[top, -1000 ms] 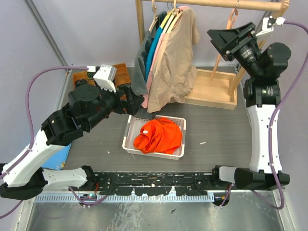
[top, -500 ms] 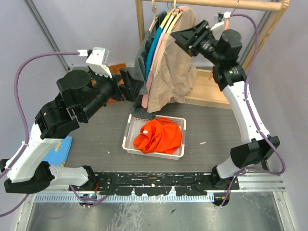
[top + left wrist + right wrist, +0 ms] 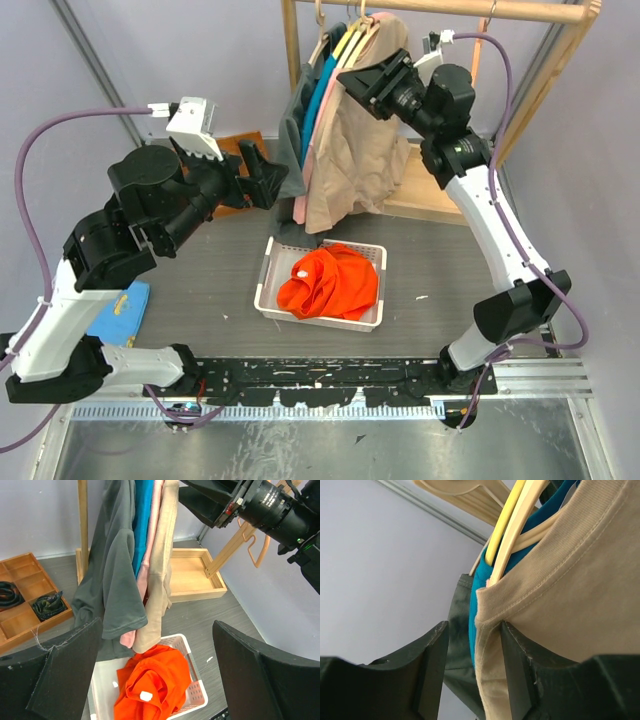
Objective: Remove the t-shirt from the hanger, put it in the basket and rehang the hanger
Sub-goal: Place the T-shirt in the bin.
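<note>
Several t-shirts hang on hangers from the wooden rack rail (image 3: 500,10): dark grey, teal, pink, and a beige t-shirt (image 3: 360,150) at the front on a cream hanger (image 3: 520,520). My right gripper (image 3: 350,82) is up at that shirt's shoulder. In the right wrist view my right gripper (image 3: 474,645) straddles the beige collar seam; one finger touches the cloth and the other stands apart from it. My left gripper (image 3: 266,174) is wide open beside the dark grey t-shirt (image 3: 112,580). In its wrist view the left gripper (image 3: 157,625) holds nothing.
A white basket (image 3: 268,272) with an orange t-shirt (image 3: 330,283) lies below the rack. The rack's wooden base tray (image 3: 440,185) is behind it. A compartment box (image 3: 20,615) sits at the left. An empty hanger (image 3: 250,545) hangs at the right. A blue item (image 3: 125,305) lies near the left arm.
My right arm swung left from the rack's right end to the beige shirt's shoulder, its jaws narrowing. My left arm lifted and drew back slightly to the left, still open.
</note>
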`<action>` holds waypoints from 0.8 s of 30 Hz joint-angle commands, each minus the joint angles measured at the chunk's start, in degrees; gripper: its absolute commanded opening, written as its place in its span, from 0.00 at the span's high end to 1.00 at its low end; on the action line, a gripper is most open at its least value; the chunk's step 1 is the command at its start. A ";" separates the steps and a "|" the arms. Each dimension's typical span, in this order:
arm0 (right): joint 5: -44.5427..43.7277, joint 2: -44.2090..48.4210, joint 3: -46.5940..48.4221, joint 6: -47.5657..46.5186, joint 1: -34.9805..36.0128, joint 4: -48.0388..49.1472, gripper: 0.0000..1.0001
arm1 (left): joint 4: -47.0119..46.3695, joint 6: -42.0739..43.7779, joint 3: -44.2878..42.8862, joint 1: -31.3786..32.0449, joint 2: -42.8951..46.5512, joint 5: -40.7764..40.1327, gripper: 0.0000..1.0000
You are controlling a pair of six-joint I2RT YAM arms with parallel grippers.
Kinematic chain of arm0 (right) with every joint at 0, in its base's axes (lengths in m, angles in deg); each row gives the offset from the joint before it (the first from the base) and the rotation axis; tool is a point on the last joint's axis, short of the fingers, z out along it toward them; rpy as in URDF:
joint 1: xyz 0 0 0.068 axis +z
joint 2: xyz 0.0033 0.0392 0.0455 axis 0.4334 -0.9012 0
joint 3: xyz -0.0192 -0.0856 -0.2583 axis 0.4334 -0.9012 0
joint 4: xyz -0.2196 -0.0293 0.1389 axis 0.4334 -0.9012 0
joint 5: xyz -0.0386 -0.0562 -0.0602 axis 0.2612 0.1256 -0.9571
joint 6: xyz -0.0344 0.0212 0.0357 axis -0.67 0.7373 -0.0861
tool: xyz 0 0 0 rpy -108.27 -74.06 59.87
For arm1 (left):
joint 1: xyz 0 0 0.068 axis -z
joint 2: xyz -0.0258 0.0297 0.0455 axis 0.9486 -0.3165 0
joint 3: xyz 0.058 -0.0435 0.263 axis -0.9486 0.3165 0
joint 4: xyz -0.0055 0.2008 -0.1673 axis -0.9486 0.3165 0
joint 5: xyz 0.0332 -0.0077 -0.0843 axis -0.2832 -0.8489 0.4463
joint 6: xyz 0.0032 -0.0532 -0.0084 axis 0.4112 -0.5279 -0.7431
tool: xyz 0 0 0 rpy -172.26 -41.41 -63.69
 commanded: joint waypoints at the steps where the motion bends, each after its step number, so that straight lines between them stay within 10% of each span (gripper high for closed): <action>1: -3.76 -1.42 3.51 -1.67 1.19 2.39 0.49 | 0.40 0.09 0.51 -0.27 0.96 -1.06 0.02; 7: -7.06 -3.50 6.13 -1.99 2.08 1.55 0.51 | 0.58 0.30 0.53 -0.22 1.26 -1.06 0.02; 24: -11.93 -0.75 4.79 -2.17 3.52 0.12 0.99 | -0.65 2.19 -0.60 -0.65 1.27 -1.77 0.02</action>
